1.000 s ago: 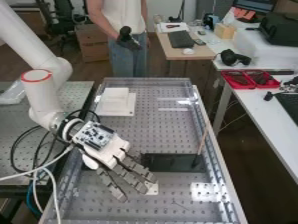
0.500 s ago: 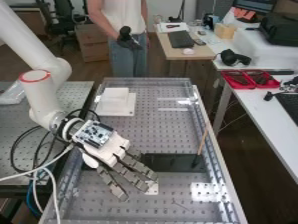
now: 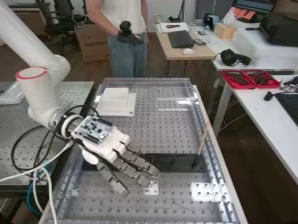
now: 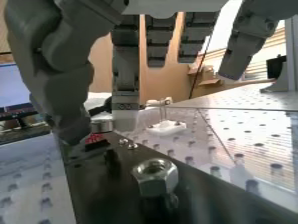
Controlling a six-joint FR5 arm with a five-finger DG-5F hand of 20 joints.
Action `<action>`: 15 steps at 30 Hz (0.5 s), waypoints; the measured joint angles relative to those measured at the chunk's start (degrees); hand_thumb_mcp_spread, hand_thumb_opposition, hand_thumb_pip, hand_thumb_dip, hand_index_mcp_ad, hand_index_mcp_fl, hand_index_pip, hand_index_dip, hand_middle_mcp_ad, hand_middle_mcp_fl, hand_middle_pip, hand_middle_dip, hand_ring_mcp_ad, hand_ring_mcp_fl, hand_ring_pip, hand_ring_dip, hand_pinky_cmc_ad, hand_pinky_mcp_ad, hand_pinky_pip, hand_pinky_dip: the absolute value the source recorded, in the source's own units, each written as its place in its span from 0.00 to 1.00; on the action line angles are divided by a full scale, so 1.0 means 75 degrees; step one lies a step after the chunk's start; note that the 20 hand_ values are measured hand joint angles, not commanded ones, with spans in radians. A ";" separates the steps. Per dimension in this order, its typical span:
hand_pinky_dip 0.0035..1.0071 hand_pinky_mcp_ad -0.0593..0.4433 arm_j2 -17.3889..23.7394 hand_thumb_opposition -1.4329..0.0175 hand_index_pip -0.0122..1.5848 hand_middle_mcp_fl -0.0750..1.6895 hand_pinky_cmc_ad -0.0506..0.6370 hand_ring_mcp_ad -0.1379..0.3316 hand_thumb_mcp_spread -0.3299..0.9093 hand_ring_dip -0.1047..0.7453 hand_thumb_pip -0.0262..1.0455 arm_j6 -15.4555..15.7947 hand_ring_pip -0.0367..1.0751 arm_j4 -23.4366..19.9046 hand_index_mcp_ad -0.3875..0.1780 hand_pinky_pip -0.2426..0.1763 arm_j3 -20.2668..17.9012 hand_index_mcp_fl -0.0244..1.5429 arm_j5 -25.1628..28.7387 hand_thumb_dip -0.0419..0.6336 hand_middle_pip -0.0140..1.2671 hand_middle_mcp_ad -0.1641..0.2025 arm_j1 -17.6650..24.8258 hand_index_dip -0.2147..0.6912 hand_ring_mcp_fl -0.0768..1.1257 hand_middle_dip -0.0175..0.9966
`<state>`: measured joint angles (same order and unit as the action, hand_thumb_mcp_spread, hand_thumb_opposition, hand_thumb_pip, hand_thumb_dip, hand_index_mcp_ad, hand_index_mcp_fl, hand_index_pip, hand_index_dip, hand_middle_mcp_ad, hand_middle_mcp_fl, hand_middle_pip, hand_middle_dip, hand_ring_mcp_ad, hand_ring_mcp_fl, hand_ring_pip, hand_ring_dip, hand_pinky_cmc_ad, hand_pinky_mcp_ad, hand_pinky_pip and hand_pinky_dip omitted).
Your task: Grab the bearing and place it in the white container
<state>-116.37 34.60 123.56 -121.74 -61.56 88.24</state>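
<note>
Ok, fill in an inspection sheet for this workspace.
Surface: perforated bench, dark plate lying on it.
Job's things: silvery round piece near the hand may be the bearing; white square piece at the bench's far left may be the container.
Clutter: hex nut on the dark plate; thin stick standing tilted.
Hand: above the bench, fingers extended.
Cables: black cables and white ones beside the arm.
Surroundings: side table with red trays.
</note>
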 joint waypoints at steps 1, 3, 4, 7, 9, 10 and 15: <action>0.45 0.70 0.0027 0.45 0.97 0.06 0.61 0.46 0.56 0.26 0.58 0.0010 0.11 -0.0001 0.56 0.40 -0.0002 0.23 -0.0011 0.41 0.11 0.48 0.0003 0.29 0.06 0.27; 0.45 0.70 0.0174 0.44 0.97 0.06 0.61 0.46 0.56 0.26 0.58 0.0070 0.11 0.0003 0.56 0.40 -0.0005 0.23 -0.0073 0.41 0.11 0.48 0.0024 0.29 0.06 0.27; 0.45 0.70 0.0209 0.44 0.97 0.06 0.61 0.46 0.56 0.26 0.58 0.0080 0.11 0.0008 0.56 0.40 -0.0005 0.23 -0.0086 0.41 0.11 0.48 0.0029 0.29 0.06 0.27; 0.45 0.70 0.0417 0.44 0.97 0.06 0.61 0.46 0.56 0.26 0.58 0.0123 0.11 0.0070 0.56 0.40 -0.0016 0.23 -0.0172 0.41 0.11 0.48 0.0060 0.29 0.06 0.27; 0.45 0.70 0.0573 0.44 0.97 0.06 0.61 0.46 0.56 0.26 0.58 0.0155 0.11 0.0120 0.56 0.40 -0.0041 0.23 -0.0235 0.41 0.11 0.48 0.0086 0.29 0.06 0.27; 0.45 0.70 0.0675 0.44 0.97 0.06 0.61 0.46 0.56 0.26 0.58 0.0179 0.11 0.0154 0.56 0.40 -0.0062 0.23 -0.0277 0.41 0.11 0.48 0.0106 0.29 0.06 0.27; 0.45 0.70 0.1273 0.44 0.97 0.06 0.61 0.46 0.56 0.26 0.58 0.0372 0.11 0.0332 0.56 0.40 -0.0250 0.23 -0.0461 0.41 0.11 0.48 0.0293 0.29 0.06 0.27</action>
<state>-106.82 37.40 126.05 -123.61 -65.02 90.43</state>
